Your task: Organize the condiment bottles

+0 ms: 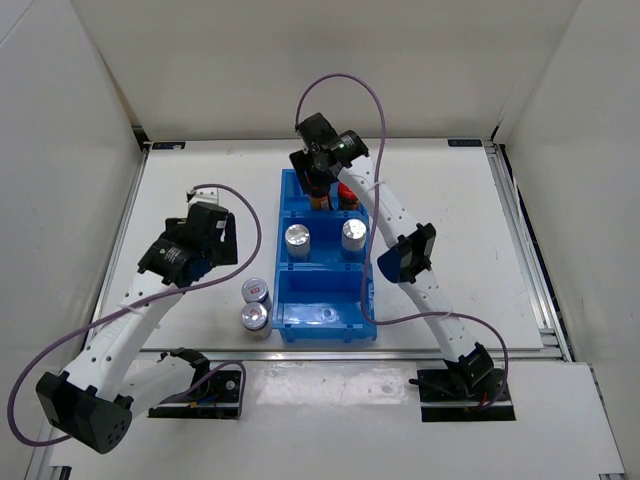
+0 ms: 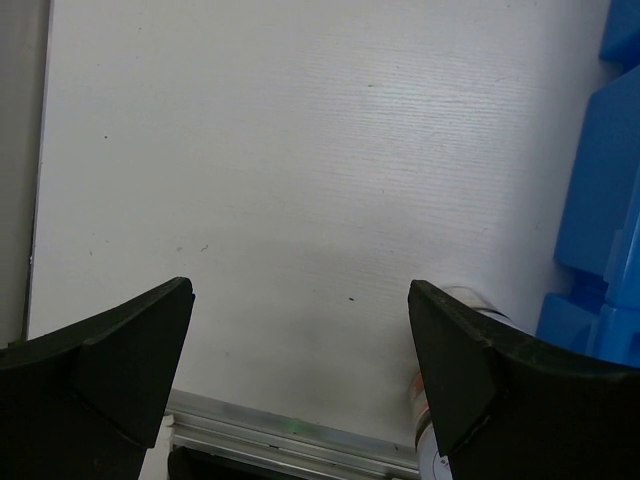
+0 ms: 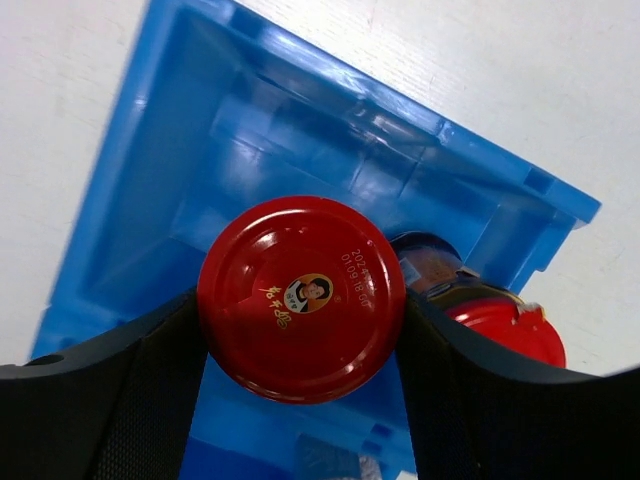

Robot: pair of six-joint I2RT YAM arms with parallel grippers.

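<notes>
While your right gripper [image 1: 320, 178] clamps a red-capped bottle [image 3: 300, 297] over the far compartment of the bin [image 1: 287, 322] beside its twin [image 1: 347, 194], two tall bottles [image 1: 297, 240] sit mid-bin. Two short bottles [image 1: 256, 293] are left on the table [image 1: 200, 190], near the left gripper [image 2: 300, 330], fingers apart.

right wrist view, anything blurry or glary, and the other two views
Right wrist: the red-capped bottle is sharp, the fingers dark and soft, glare streaks on the blue bin. Left wrist: fingers underexposed, table evenly lit. Top external: even light, bright sheen on silver caps.
</notes>
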